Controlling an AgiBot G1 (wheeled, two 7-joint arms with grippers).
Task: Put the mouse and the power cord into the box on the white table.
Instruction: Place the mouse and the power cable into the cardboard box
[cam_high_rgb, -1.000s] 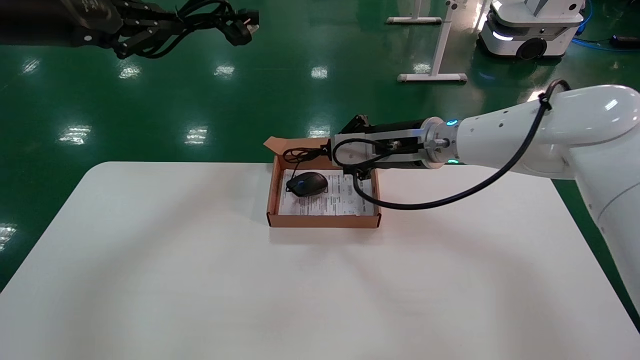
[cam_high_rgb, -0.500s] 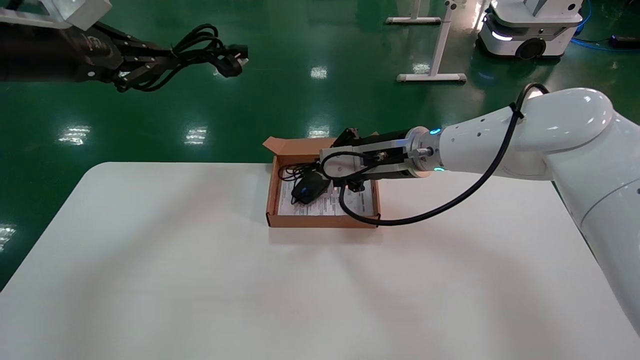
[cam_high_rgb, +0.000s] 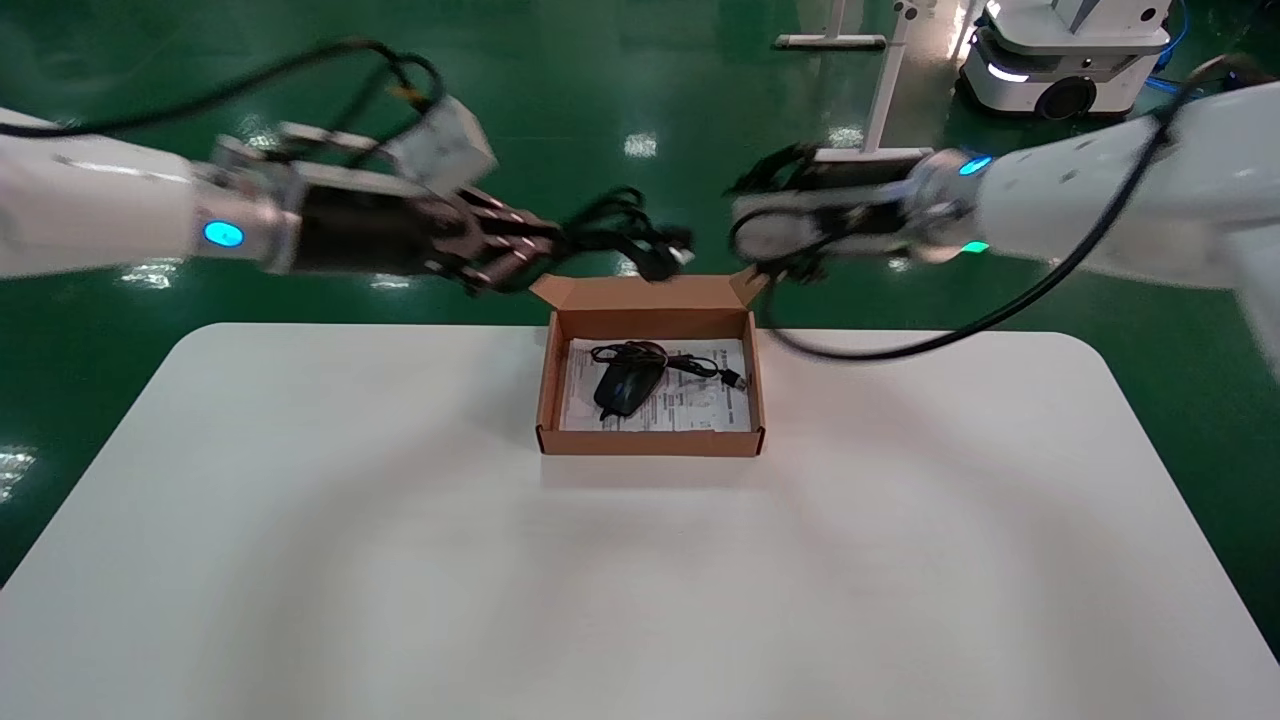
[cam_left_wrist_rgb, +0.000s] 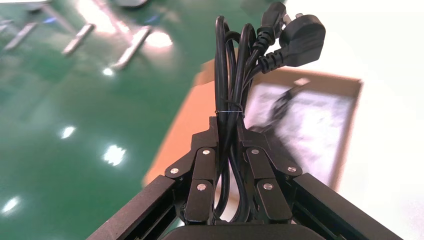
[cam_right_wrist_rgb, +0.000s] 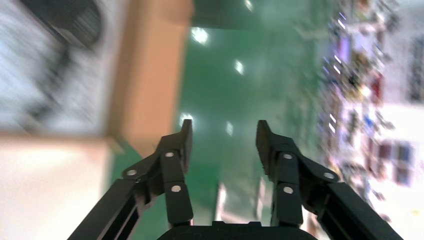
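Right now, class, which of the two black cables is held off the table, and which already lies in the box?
The power cord, thick and bundled, is clamped in the left gripper above the box. The mouse with its thin wire lies inside.

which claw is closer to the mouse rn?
Left, narrowly. The left claw holds the power cord beyond the box's far-left corner; the right claw, empty, is past the far-right corner. Mouse lies inside.

One mouse (cam_high_rgb: 627, 385), one power cord (cam_high_rgb: 620, 232), one box (cam_high_rgb: 650, 441) — two grippers.
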